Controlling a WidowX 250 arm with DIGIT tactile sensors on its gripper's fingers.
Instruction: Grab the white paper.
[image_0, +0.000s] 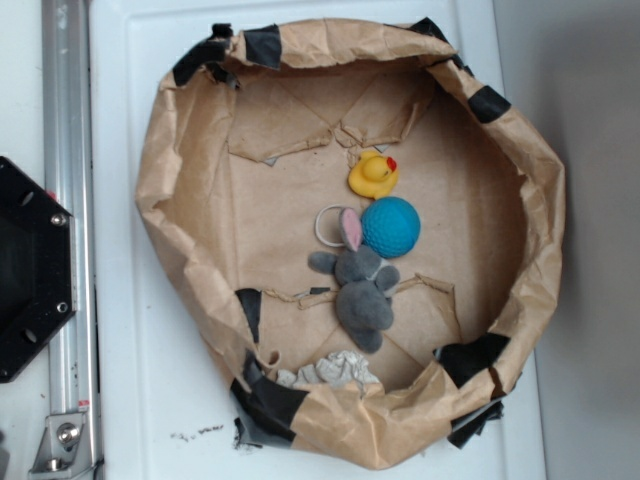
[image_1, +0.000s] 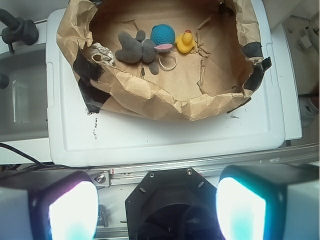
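Exterior view: white paper (image_0: 335, 371) sits at the bottom edge of the brown paper-lined basket (image_0: 165, 170), tucked against the near wall w/ the crumpled rim partly folding over it, so only its top shows. Just above it lies the grey plush toy (image_0: 360, 290), then the blue ball (image_0: 390, 226), the white ring (image_0: 328, 226) beside it and the yellow duck (image_0: 373, 175) furthest up; all inside the basket, which rests on the white bench (image_0: 130, 400). My arm isn't in this view. Wrist view: my jaws (image_1: 157, 210) hang well back from the basket, outside it and over the black base; the two fingers (image_1: 240, 210) stand wide apart w/ nothing between them, so released. From here the paper (image_1: 101, 53) lies ahead and to the left, in the basket's left corner, touching the wall, w/ the plush just right of it. The wad's long axis prob runs along the wall, though too little shows to be sure. My guess: the reach must go fwd and left, dropping inside the rim close to that wall w/o snagging the lining or bumping the plush.
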